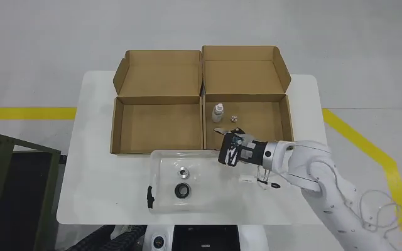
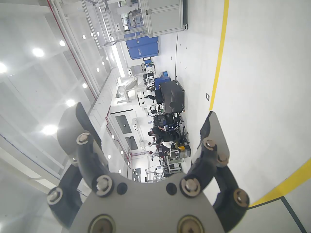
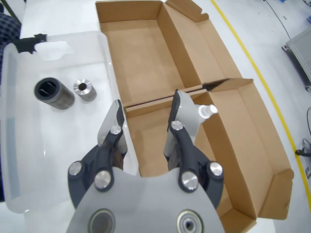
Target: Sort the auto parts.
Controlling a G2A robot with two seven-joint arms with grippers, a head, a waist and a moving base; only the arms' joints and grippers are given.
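Right gripper (image 3: 147, 100), jaws apart and empty, hovers just right of centre in the top view at the clear bin's (image 1: 213, 197) upper edge; dark bearing (image 1: 183, 190) stands lower-centre inside, likely heavy, rigid and slick, so pinch across its round wall.

White table (image 1: 94, 188), grey floor (image 1: 63, 37), yellow lines (image 1: 31, 113)
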